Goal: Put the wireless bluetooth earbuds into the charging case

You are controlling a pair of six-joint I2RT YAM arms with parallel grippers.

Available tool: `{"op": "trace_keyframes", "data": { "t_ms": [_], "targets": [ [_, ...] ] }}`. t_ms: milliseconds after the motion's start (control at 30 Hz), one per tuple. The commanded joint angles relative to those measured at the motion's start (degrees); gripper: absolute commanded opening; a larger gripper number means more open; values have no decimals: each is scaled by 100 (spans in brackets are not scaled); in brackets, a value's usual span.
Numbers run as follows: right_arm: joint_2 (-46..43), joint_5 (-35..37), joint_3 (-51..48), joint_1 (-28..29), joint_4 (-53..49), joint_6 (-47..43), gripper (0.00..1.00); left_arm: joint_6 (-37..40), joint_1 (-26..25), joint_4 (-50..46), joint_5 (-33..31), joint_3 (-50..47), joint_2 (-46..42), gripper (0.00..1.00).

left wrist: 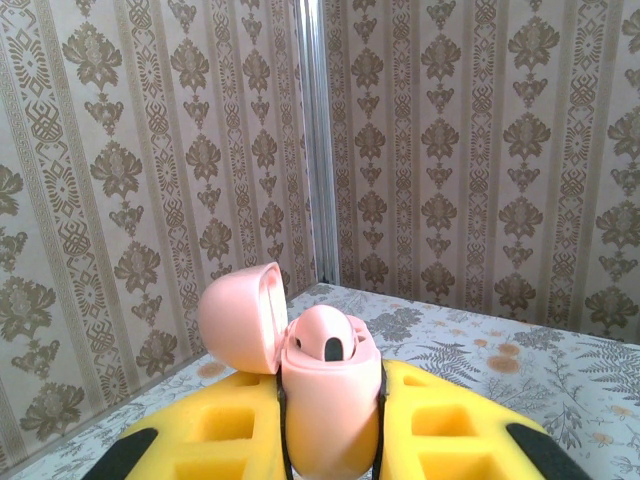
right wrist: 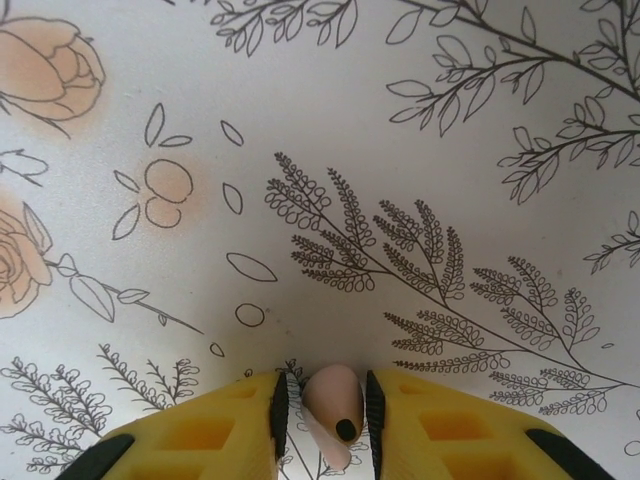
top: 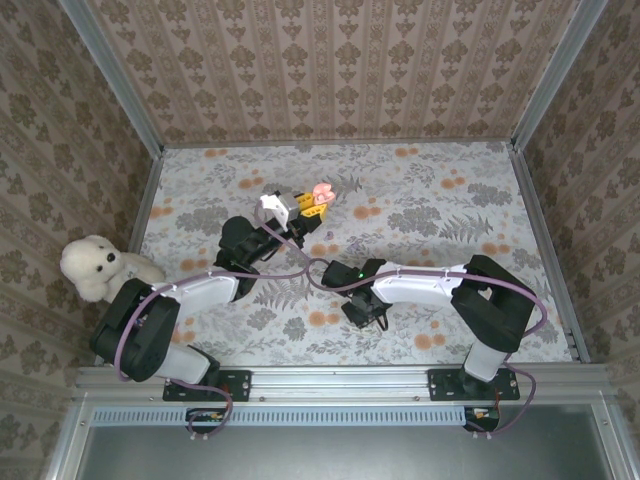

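The pink charging case (left wrist: pixel 330 415) stands upright between yellow foam fingers (left wrist: pixel 455 430), with my left gripper (left wrist: pixel 332 395) shut on it. Its lid (left wrist: pixel 240 320) is swung open to the left. One pink earbud (left wrist: pixel 326 340) with a black spot is seated in the case. From above, the case (top: pixel 322 193) is held over the back middle of the table by the left gripper (top: pixel 303 206). Low over the tablecloth, my right gripper (right wrist: pixel 325 400) is closing on a second pink earbud (right wrist: pixel 335 400), bulb up and stem slanting slightly down-right. That gripper (top: pixel 366 312) is near the table's front centre.
A white plush dog (top: pixel 95 265) sits at the left edge of the table. Patterned walls and metal corner posts (top: pixel 115 75) enclose the floral tablecloth (top: pixel 450 220). Purple cables loop between the two arms.
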Motion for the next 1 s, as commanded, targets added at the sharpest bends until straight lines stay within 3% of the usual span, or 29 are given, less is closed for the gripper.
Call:
{"op": "trace_keyframes", "data": {
  "t_ms": [0,467,967],
  "targets": [
    [114,198,77,39,-216,32,29,-79,56,100,-13,-3,-164,0],
    [-42,241,112,28,-137,110,19,-63,56,63,-5,38,-170,0],
    [-1217,175,301,-387,-76,234,17,27,65,-38,-30,-5,-314,0]
  ]
}}
